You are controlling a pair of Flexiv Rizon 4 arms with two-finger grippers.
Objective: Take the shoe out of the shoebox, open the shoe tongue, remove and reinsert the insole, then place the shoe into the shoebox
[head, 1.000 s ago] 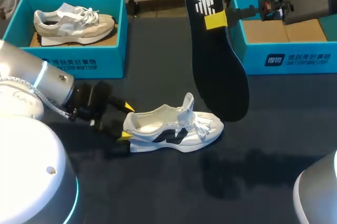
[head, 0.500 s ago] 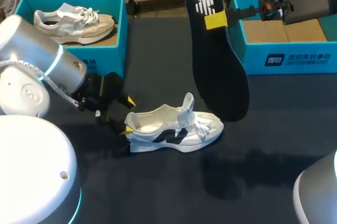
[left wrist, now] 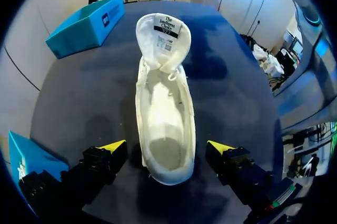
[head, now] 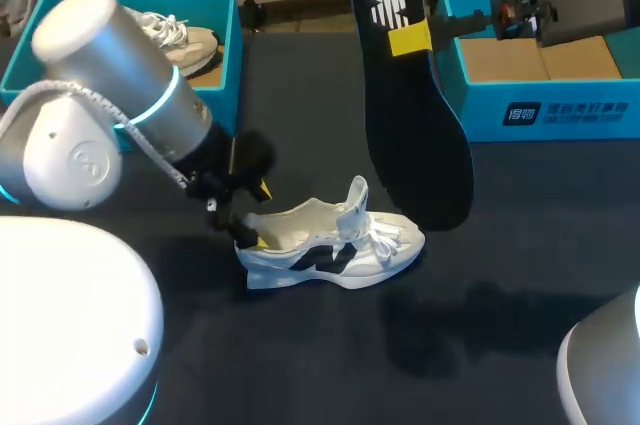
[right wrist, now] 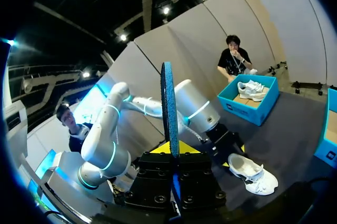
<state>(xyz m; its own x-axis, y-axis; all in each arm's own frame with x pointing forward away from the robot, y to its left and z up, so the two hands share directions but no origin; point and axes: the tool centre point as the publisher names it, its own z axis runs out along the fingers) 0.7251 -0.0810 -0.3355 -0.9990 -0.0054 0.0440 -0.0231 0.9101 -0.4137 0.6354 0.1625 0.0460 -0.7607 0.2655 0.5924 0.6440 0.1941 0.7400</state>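
A white shoe (head: 330, 240) with a black side mark lies on the dark table, toe to the right, tongue (left wrist: 163, 34) pulled up. My left gripper (head: 258, 215) is open over the heel, one yellow tip on each side (left wrist: 167, 147), neither touching the shoe (left wrist: 166, 124). The shoe's inside shows empty and pale. My right gripper (head: 412, 40) is shut on the black insole (head: 410, 95), which hangs upright above the table behind the shoe. In the right wrist view the insole (right wrist: 169, 103) stands edge-on between the fingers (right wrist: 171, 150), the shoe (right wrist: 254, 174) below.
An empty teal shoebox (head: 560, 110) stands at the back right. A second teal shoebox (head: 228, 55) at the back left holds a beige shoe (head: 185, 40), partly hidden by my left arm (head: 130, 115). The table edge runs along the back.
My left arm has swung up and to the right, bringing its open gripper from beside the heel to over it. The right arm and insole have not moved.
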